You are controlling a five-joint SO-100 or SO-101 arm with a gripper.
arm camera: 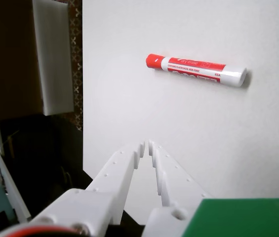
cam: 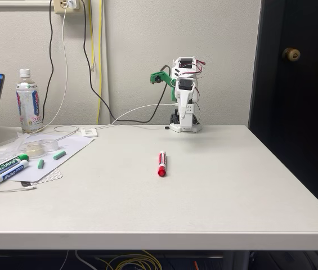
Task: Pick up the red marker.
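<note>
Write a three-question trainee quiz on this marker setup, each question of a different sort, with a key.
1. True or false: the gripper is shut on the red marker.
2. Multiple choice, fixed view: the red marker lies (A) alone mid-table, (B) among the markers at the left, (C) against the bottle.
3. Fill in: in the wrist view the fingertips are nearly ____.

Key: 1 false, the marker lies apart on the table; 2 A; 3 together.
</note>
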